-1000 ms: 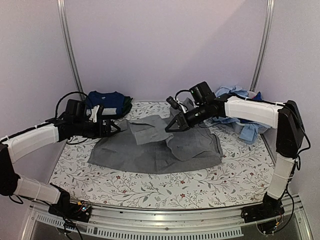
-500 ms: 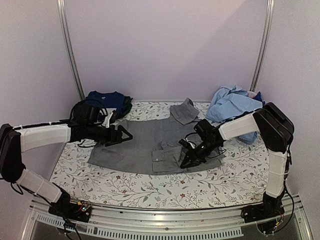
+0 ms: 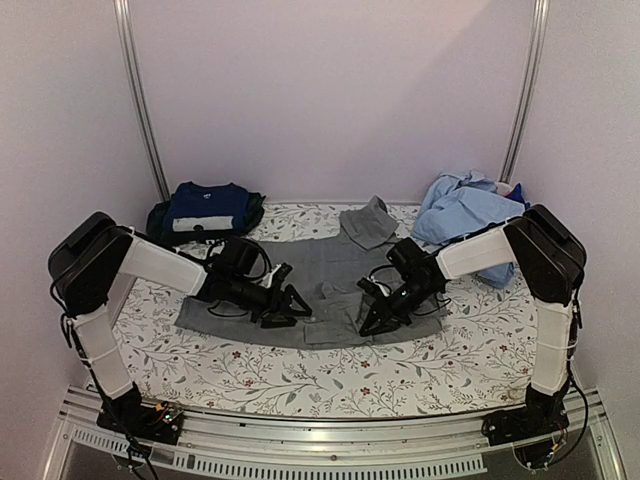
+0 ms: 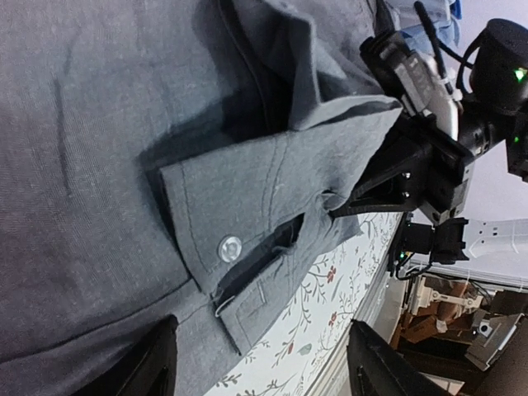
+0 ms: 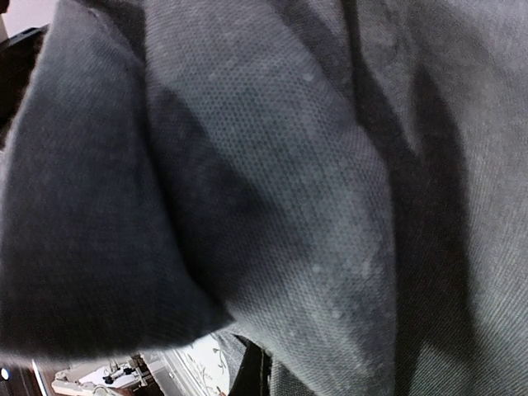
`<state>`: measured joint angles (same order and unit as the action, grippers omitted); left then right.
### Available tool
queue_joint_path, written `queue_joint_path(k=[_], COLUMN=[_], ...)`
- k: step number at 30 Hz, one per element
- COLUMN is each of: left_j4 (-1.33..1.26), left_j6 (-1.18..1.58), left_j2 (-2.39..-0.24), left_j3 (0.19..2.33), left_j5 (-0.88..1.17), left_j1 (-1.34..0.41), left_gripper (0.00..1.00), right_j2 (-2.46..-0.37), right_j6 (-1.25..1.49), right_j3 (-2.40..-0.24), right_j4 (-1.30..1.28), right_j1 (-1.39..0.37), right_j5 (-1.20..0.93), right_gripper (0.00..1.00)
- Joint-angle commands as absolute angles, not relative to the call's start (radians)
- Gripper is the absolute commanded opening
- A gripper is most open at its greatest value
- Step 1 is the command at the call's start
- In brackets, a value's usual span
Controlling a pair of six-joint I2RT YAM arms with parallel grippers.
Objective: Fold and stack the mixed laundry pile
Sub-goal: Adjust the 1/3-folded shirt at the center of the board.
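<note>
The grey collared shirt [image 3: 320, 275] lies spread mid-table, its collar [image 3: 368, 222] toward the back. My left gripper [image 3: 288, 305] is open, low over the shirt's front edge. In the left wrist view its jaws [image 4: 262, 330] straddle a buttoned cuff [image 4: 230, 247]. My right gripper [image 3: 368, 322] sits low at the shirt's front right, shut on a fold of it. Grey cloth [image 5: 313, 190] fills the right wrist view, where only a dark finger [image 5: 256, 375] shows. Light blue shirts [image 3: 462, 210] are heaped at the back right. Folded navy T-shirts [image 3: 205, 205] sit at the back left on a dark green piece [image 3: 253, 210].
The white floral sheet [image 3: 330, 375] covers the table, bare along the front. Purple walls and metal posts [image 3: 140, 110] close in the back and sides. The two grippers are close together, with my right gripper showing in the left wrist view [image 4: 412, 165].
My right gripper came down from a lifted hold and brought the shirt's sleeve down, bunched, at the front right. My left gripper moved right along the shirt to its front edge.
</note>
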<state>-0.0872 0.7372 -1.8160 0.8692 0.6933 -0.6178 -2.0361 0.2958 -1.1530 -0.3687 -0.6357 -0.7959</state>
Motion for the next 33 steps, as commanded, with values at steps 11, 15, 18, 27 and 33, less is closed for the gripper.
queue_joint_path(k=[11,15,18,27,33], left_j4=[-0.253,-0.233,-0.115,0.236,0.434], left_j6=[0.818,0.806,0.77,0.647,0.509], left_j2=[-1.933,-1.911,-1.882,-1.699,-1.653], left_j3=[0.961,0.979,1.019,1.014,1.014], left_j5=[0.797,0.804,0.782,0.707,0.655], left_j1=[-0.675,-0.674,-0.665,-0.524,-0.403], left_gripper=[0.51,0.17,0.0,0.0,0.0], right_j2=[-2.057,-2.024,-1.96,-1.639,-1.624], right_j6=[0.305,0.302,0.302,0.305,0.238], right_j3=[-1.159,-1.162,-1.17,-1.137,-1.077], right_j4=[-0.36,-0.362,-0.372,-0.439,-0.613], right_j1=[-0.639,-0.64,-0.638,-0.589,-0.54], right_j5=[-0.77,-0.774,-0.772,-0.633,-0.435], right_gripper=[0.0,0.1,0.35,0.72,0.73])
